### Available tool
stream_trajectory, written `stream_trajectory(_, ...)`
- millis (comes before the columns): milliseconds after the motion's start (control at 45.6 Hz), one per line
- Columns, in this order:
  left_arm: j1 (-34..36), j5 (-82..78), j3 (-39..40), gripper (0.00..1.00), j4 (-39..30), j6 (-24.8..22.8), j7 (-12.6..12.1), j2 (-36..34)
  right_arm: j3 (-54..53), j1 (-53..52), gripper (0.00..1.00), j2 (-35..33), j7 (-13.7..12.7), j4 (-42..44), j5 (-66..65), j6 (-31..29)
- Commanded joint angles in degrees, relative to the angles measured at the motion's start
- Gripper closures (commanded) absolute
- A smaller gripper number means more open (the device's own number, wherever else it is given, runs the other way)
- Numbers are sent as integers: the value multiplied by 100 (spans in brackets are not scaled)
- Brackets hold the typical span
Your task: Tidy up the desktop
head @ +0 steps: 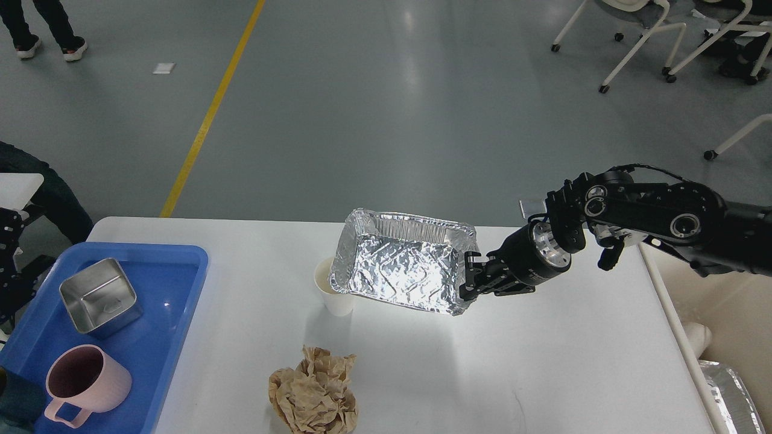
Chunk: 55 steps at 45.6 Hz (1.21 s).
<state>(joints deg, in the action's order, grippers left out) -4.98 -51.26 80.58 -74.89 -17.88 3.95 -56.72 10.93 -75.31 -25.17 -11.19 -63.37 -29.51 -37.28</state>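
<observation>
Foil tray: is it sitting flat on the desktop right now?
No. The foil tray is tilted and lifted above the desktop, with the right gripper clamped on its right rim.

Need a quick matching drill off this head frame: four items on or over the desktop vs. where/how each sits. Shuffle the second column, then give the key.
Things:
1. foil tray
2. pink mug
3. crumpled brown paper
4. white paper cup

States:
A. lying loose on the desktop, near edge
B. standing partly behind the foil tray's left end
C. pinched at its right rim by the right gripper
D. inside the blue tray, beside the steel container

Pairs: 1-C, 2-D, 3-A, 4-B
</observation>
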Motion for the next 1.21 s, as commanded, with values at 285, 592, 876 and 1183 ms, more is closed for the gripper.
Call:
stream_trajectory(285, -899, -684, 37, 3, -1572, -163, 527, -1737, -3, -72, 100, -41, -14, -52, 7, 116)
stream_trajectory(592, -1075, -895, 36, 3, -1977, -155, 449, -1886, 15, -72, 100, -58, -6, -44, 7, 116)
stream_trajectory(876, -944, -939, -112, 3, -1749, -163, 194, -1703, -55, -54, 100, -164, -6, -44, 16, 142)
stream_trajectory(1183, 1533, -1571, -2098, 3, -1248, -357, 88, -701, -117, 25, 100, -217, 3, -52, 33, 98)
